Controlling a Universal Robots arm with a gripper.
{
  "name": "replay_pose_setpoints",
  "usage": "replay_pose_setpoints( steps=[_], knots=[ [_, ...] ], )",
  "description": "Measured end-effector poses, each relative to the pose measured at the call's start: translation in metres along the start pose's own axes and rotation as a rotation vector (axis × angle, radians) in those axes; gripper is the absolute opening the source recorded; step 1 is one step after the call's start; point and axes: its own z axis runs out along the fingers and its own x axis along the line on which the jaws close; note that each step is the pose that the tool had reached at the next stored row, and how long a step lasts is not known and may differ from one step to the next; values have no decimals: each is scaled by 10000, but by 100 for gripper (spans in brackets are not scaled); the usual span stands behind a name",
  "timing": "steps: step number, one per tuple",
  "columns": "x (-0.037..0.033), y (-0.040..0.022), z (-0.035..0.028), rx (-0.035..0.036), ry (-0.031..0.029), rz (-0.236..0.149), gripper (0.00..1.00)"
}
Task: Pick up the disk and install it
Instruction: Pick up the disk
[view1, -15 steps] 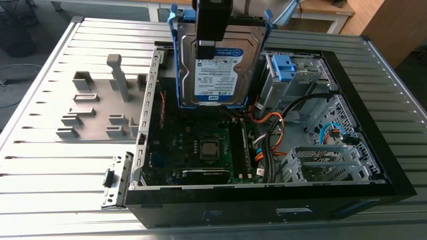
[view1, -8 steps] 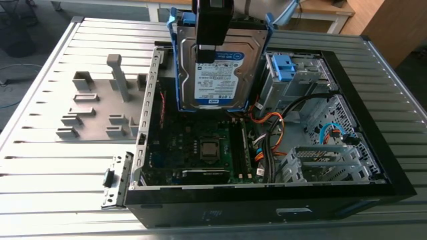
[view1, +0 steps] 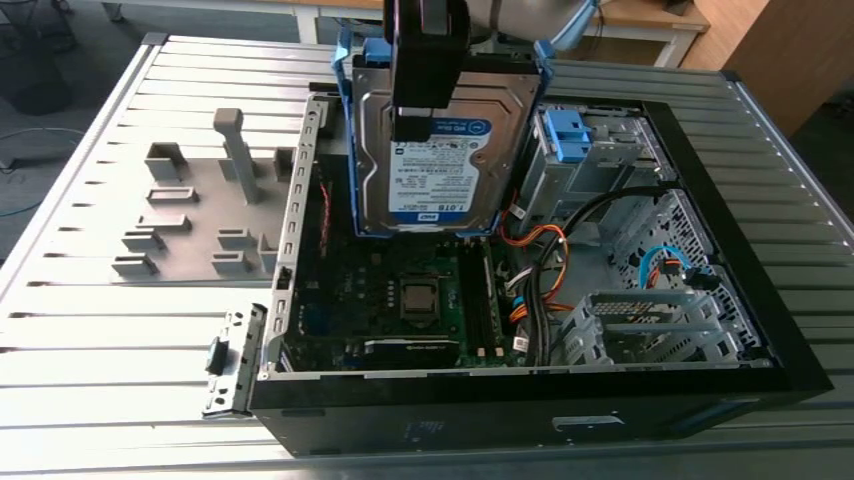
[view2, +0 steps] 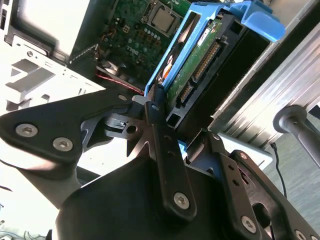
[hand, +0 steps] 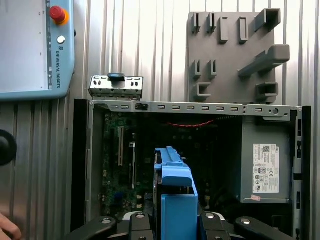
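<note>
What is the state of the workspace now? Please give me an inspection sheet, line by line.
Surface: ribbed metal table carrying the open computer case and a grey fixture plate.
Job's things: the disk, in its blue caddy, held upright over the case, not yet installed.
Clutter: a small metal bracket on the table beside the case.
Grippers: the gripper is shut on the disk.
Cables: orange and black cables and a blue cable inside the case.
Surroundings: a teach pendant beside the case in the first wrist view; wooden furniture beyond the table.
</note>
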Motion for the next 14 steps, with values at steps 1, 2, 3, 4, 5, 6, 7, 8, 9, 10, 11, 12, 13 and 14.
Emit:
replay_pose_setpoints(
  steps=[1,2,3,4,5,6,7,8,9,10,11,12,13,14],
  knots=[
    [21,0,0,0,0,0,36],
    [42,0,1,0,1,0,36],
    [65,-1,3,0,0,0,36],
    [83,-8,5,0,-2,0,36],
    [99,-20,9,-1,-2,0,36],
    [112,-35,13,-2,-3,0,36],
    [122,-56,17,-3,-4,0,36],
    [132,-80,20,-5,-4,1,36],
    [139,-113,22,-8,-4,2,36],
    [144,-150,23,-13,-2,2,36],
    [149,-189,24,-17,-2,0,36],
    [154,-227,25,-20,-4,0,36],
    [160,-264,26,-24,-5,1,36],
    [164,-301,26,-30,-4,1,36]
  ],
)
